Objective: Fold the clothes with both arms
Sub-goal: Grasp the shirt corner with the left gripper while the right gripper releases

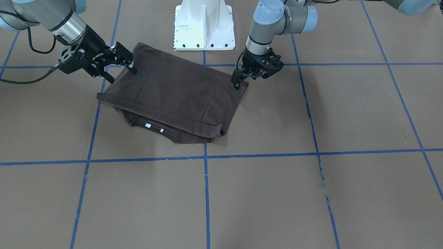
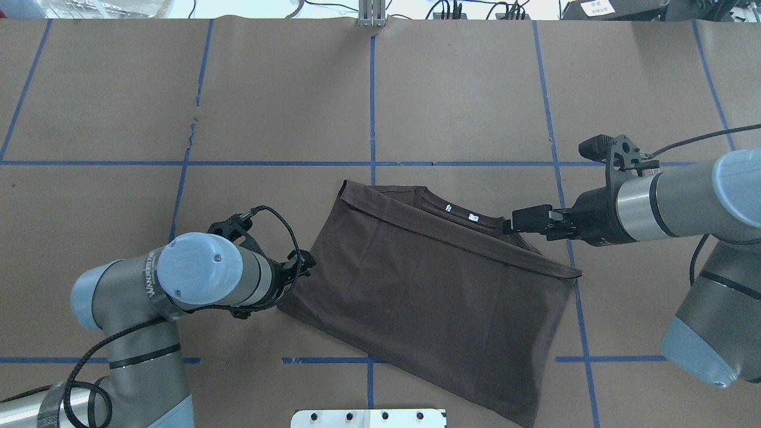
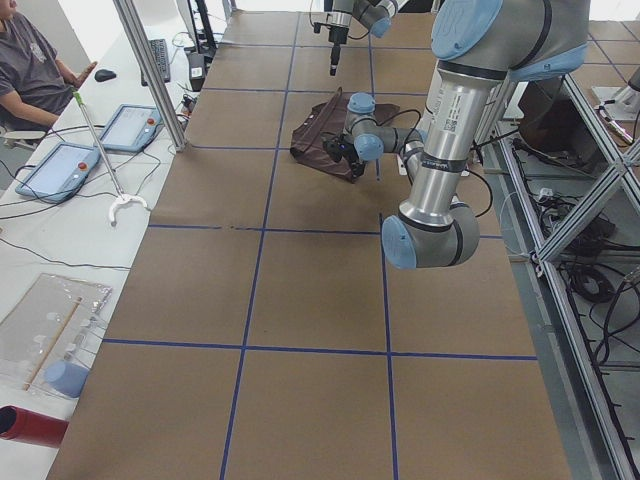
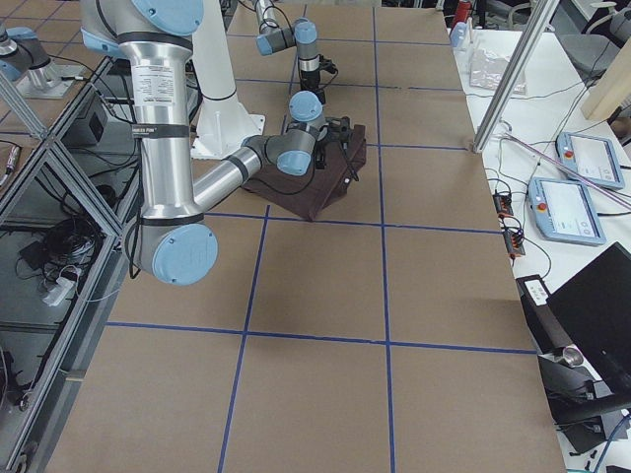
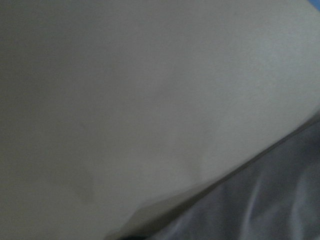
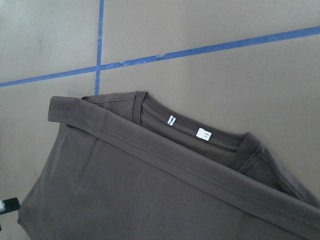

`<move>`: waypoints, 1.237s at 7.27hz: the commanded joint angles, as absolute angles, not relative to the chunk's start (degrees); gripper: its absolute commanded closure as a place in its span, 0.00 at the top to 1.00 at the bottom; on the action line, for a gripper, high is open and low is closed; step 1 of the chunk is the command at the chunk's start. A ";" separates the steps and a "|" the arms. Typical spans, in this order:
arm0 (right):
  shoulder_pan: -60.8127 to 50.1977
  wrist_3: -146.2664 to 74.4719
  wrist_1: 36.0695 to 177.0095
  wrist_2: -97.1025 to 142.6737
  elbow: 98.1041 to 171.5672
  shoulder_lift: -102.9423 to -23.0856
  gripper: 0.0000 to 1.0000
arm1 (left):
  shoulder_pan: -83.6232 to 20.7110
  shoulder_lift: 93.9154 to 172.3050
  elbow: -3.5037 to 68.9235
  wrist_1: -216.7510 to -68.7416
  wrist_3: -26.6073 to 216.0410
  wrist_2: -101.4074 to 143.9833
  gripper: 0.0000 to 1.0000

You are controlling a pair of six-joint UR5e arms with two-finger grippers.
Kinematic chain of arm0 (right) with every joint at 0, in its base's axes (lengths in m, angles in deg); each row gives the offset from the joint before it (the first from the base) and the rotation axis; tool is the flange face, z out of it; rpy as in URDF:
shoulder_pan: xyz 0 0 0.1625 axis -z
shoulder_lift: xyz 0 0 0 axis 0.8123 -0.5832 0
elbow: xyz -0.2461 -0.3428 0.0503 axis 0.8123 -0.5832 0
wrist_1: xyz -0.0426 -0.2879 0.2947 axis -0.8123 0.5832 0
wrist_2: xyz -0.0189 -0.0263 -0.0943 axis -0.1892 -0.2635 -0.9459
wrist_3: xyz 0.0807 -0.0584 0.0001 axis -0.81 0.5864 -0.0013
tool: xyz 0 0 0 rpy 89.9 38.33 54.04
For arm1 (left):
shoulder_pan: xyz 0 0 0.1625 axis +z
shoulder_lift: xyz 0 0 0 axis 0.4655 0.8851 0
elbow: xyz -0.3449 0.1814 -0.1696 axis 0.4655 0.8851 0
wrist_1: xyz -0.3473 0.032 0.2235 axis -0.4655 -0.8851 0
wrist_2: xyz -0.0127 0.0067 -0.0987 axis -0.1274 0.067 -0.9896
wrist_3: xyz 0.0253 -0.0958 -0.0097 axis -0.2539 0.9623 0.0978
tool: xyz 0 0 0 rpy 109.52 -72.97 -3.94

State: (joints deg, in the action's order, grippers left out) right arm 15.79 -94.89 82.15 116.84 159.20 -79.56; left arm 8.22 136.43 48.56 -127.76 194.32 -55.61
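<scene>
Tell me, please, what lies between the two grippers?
Only the folded T-shirt: it spans the stretch from the right gripper at one side to the left gripper at the opposite corner. The front-facing view shows this most plainly.

Even overhead light; left-wrist view blurred.

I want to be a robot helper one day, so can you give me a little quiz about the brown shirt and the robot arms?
1. True or false: the T-shirt hangs in the air, off the table.
2. What colour are the tape lines on the table? A red, B blue, C green.
3. How many small white labels show inside the collar?
Key: 1 false, it lies folded on the table. 2 B. 3 two.
</scene>
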 commanded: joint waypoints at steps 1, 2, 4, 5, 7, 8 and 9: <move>15.57 -94.89 82.09 116.92 159.00 -79.16 1.00 | 9.63 137.24 45.81 -127.19 195.12 -54.74 0.96; 15.30 -94.89 82.09 117.01 159.00 -79.16 1.00 | 9.63 137.51 45.80 -127.19 195.12 -54.48 0.88; 15.21 -94.89 82.09 117.18 159.09 -79.16 1.00 | 9.55 137.42 46.50 -126.93 194.86 -54.65 0.06; 15.13 -94.89 82.09 117.27 159.09 -79.16 1.00 | 9.55 137.42 46.68 -126.93 194.34 -54.65 0.00; 15.12 -95.07 82.00 117.27 159.26 -79.16 1.00 | 9.37 137.42 46.77 -126.84 194.33 -54.74 0.00; 15.12 -95.24 82.00 117.19 159.26 -79.16 1.00 | 9.11 137.42 46.77 -126.93 194.33 -54.74 0.00; 15.12 -95.16 82.00 117.19 159.26 -79.16 1.00 | 7.71 137.42 46.77 -126.93 194.25 -54.74 0.00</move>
State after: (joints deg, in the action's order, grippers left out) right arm 15.13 -95.15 82.01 117.21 159.23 -79.16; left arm 8.84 137.42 46.75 -126.91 194.32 -54.73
